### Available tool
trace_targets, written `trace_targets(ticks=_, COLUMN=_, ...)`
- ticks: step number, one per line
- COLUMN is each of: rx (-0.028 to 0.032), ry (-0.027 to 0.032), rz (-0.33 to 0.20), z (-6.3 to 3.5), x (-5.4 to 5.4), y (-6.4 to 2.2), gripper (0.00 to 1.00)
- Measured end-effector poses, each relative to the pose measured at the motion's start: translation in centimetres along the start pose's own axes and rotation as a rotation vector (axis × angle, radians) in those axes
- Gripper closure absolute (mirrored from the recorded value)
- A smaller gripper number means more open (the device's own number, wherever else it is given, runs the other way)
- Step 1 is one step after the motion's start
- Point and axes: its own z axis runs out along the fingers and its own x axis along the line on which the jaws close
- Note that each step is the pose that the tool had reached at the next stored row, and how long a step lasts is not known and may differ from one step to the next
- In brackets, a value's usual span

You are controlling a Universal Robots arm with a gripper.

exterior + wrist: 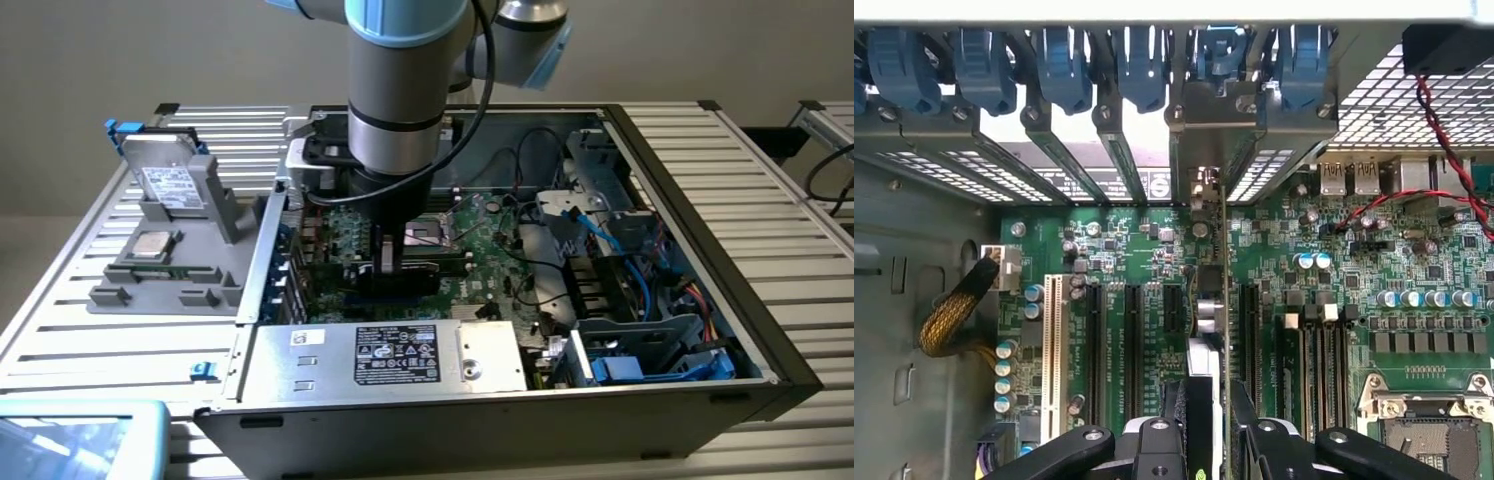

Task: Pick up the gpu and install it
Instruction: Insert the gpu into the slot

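White label [395,354] on silver power supply [387,358]: print too small to read. Label on hard drive [171,186]: likewise illegible. Motherboard [1354,300] silkscreen unreadable.

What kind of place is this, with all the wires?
Probably a workshop or lab for building computers: an opened computer case sits on a slatted metal table, and a robot's gripper holds the gpu over the green motherboard.

A robotics lab bench: slatted aluminium table [120,330], open computer case [694,330] (lid off), grey parts fixture [174,270].
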Motion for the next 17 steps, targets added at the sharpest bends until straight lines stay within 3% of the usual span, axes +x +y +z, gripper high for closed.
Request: trace_targets(ticks=17, rx=0.0003, ry=-0.0003, rz=0.002, z=0.08, x=-0.01, y=-0.01, gripper=0.72)
